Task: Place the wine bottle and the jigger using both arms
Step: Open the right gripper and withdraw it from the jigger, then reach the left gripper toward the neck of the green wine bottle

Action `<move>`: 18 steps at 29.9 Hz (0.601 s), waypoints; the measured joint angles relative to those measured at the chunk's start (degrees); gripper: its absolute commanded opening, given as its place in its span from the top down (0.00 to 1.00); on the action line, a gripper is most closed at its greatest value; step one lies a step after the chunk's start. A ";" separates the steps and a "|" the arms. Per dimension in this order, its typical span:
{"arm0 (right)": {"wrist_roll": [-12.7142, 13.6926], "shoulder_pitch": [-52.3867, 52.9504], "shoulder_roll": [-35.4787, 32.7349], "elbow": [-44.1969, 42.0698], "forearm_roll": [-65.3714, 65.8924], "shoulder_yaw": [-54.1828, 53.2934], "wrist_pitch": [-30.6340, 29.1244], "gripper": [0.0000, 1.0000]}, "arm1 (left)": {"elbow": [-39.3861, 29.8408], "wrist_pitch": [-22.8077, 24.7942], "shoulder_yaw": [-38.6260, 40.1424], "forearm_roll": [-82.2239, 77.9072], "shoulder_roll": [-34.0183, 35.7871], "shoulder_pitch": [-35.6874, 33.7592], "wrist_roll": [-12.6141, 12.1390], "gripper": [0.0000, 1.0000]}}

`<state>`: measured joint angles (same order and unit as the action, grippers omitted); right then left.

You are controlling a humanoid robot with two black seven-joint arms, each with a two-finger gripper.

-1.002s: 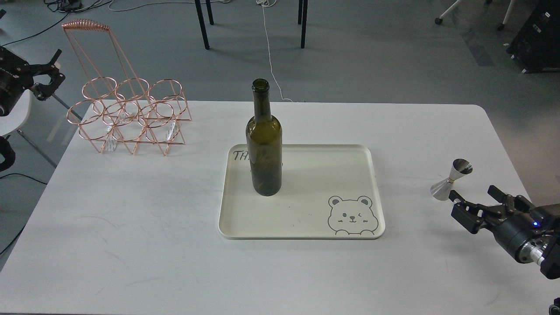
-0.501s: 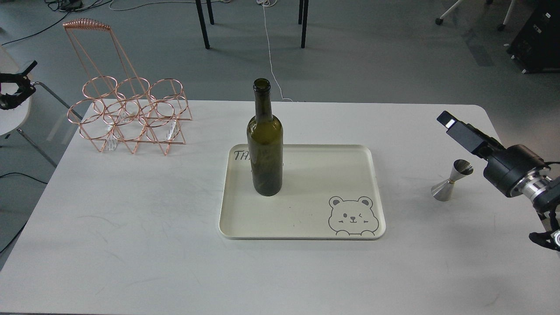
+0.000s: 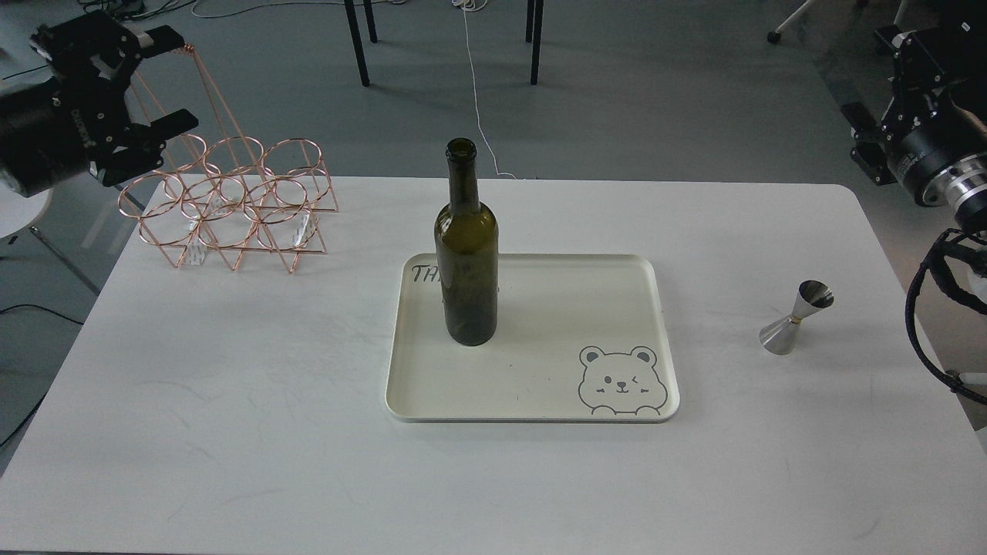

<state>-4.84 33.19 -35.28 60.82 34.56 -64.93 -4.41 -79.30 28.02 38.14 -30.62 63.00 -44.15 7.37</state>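
The wine bottle (image 3: 466, 254) stands upright on the left part of a cream tray (image 3: 555, 308) with a bear drawing. The jigger (image 3: 794, 317) stands on the white table (image 3: 231, 401) to the right of the tray. My left gripper (image 3: 166, 81) is open and empty, held high at the far left by the handle of a copper wire rack (image 3: 231, 208). My right gripper (image 3: 871, 96) is raised at the far upper right, well above and behind the jigger. Its fingers look apart and hold nothing.
The copper rack with several rings stands at the table's back left corner. Black cables (image 3: 929, 324) hang from my right arm beyond the table's right edge. Chair legs (image 3: 358, 46) and a white cord (image 3: 478, 100) are on the floor behind the table.
My right gripper has risen from beside the jigger to the far upper right. My left gripper has swung in from the left edge to the rack's handle. Bottle and jigger have not moved.
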 measured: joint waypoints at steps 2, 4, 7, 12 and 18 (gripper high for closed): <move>-0.06 1.80 0.82 -4.93 -4.76 -0.41 -0.88 0.00 | -3.17 -0.01 0.08 -6.37 -0.51 -0.82 0.03 0.02; -0.09 2.94 1.27 -9.05 -9.35 -0.68 -3.23 0.00 | -6.22 -0.01 0.15 -11.69 -1.12 -1.14 0.08 0.02; -0.06 3.80 1.53 -14.89 -16.53 -0.76 -8.78 0.00 | -10.79 -1.29 0.14 -19.22 -2.26 -1.25 0.12 0.02; -0.16 4.53 2.79 -21.45 -21.44 -0.79 -14.16 0.00 | -15.47 -4.27 -0.11 -36.66 -6.87 -1.30 0.12 0.02; -1.25 4.84 3.19 -22.22 -21.88 -1.07 -17.28 0.00 | -15.93 -8.79 -0.83 -57.61 -12.79 -0.87 0.12 0.02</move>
<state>-6.09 38.03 -32.09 38.60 12.68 -66.00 -21.69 -95.22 19.23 37.30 -88.23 50.22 -45.02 7.49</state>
